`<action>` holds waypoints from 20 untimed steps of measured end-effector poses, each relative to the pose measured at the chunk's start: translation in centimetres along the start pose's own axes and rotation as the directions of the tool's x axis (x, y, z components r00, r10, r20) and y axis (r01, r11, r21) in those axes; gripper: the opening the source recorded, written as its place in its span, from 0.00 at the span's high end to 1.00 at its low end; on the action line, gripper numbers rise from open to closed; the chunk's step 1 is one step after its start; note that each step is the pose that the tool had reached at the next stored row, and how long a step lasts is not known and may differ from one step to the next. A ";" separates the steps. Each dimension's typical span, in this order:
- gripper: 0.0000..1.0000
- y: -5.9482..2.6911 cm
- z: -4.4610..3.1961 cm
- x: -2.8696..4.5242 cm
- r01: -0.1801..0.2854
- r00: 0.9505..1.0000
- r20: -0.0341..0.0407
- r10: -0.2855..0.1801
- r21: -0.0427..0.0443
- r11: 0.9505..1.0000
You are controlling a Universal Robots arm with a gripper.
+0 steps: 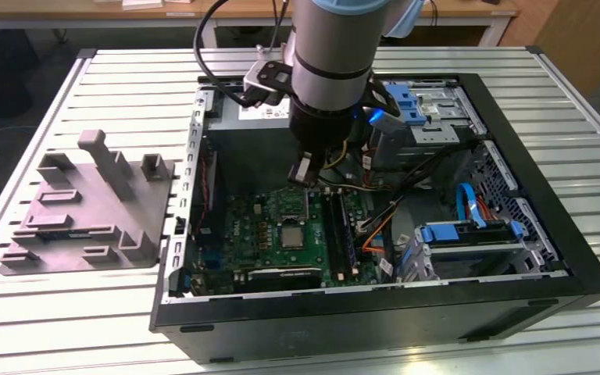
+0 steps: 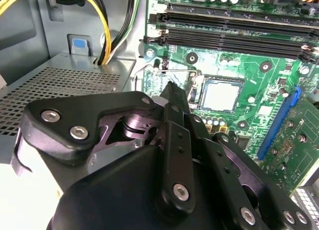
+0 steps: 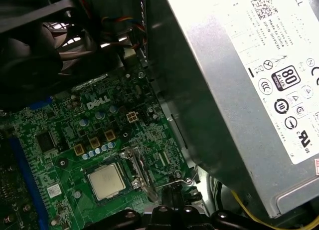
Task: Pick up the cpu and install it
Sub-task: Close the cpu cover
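The cpu (image 1: 293,237) (image 2: 221,96) (image 3: 105,181), a small pale silver square, lies flat in the dark socket on the green motherboard (image 1: 263,234), its top uncovered. My gripper (image 1: 303,172) (image 2: 169,88) (image 3: 172,189) hangs inside the open computer case, just off the socket's edge toward the power supply. Its fingers are shut together with nothing between them. The tips sit next to the socket's thin wire lever (image 2: 172,68) (image 3: 190,178). I cannot tell whether they touch it.
A big grey power supply (image 3: 239,90) with a white label stands close beside the gripper. Memory slots (image 2: 229,30), yellow cables (image 2: 105,35) and blue drive carriers (image 1: 467,233) crowd the case. A grey-purple fixture (image 1: 81,211) sits on the slatted table at the exterior view's left.
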State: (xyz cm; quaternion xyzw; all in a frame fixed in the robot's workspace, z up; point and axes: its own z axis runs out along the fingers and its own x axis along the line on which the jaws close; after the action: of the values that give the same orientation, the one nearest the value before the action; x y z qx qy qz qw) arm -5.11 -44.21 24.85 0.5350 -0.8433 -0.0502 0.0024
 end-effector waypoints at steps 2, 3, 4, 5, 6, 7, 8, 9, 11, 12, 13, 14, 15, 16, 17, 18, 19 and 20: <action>0.89 0.00 0.00 0.04 0.002 1.000 0.000 -0.002 0.000 1.000; 0.89 -0.01 0.00 0.06 0.002 1.000 0.000 -0.002 0.000 1.000; 0.89 -0.02 0.00 0.08 0.003 1.000 0.000 -0.003 0.000 1.000; 0.89 -0.03 -0.01 0.11 0.004 1.000 0.000 -0.004 0.000 1.000; 0.89 -0.04 -0.01 0.13 0.005 1.000 -0.001 -0.005 0.000 1.000; 0.89 -0.05 -0.01 0.16 0.005 1.000 -0.001 -0.005 0.000 1.000; 0.89 -0.06 -0.02 0.20 0.006 1.000 -0.001 -0.006 0.000 1.000; 0.89 -0.08 -0.02 0.23 0.006 1.000 -0.001 -0.006 0.000 1.000; 0.89 -0.09 -0.02 0.27 0.007 1.000 -0.001 -0.007 0.000 1.000; 0.89 -0.09 -0.02 0.27 0.007 1.000 -0.001 -0.007 0.000 1.000; 0.89 -0.09 -0.02 0.27 0.007 1.000 -0.001 -0.007 0.000 1.000; 0.89 -0.09 -0.02 0.27 0.007 1.000 -0.001 -0.007 0.000 1.000; 0.89 -0.10 -0.02 0.30 0.007 1.000 -0.001 -0.007 0.000 1.000; 0.89 -0.12 -0.03 0.33 0.007 1.000 -0.001 -0.007 0.000 1.000; 0.89 -0.14 -0.03 0.36 0.007 1.000 -0.001 -0.007 0.000 1.000; 0.89 -0.15 -0.03 0.39 0.007 1.000 -0.001 -0.007 0.000 1.000; 0.89 -0.17 -0.04 0.42 0.007 1.000 -0.001 -0.007 0.000 1.000; 0.89 -0.18 -0.04 0.46 0.007 1.000 -0.001 -0.007 0.000 1.000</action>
State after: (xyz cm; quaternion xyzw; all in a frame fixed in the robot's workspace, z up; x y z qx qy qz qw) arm -5.14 -44.71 24.85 0.5380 -0.8415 -0.0500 0.0027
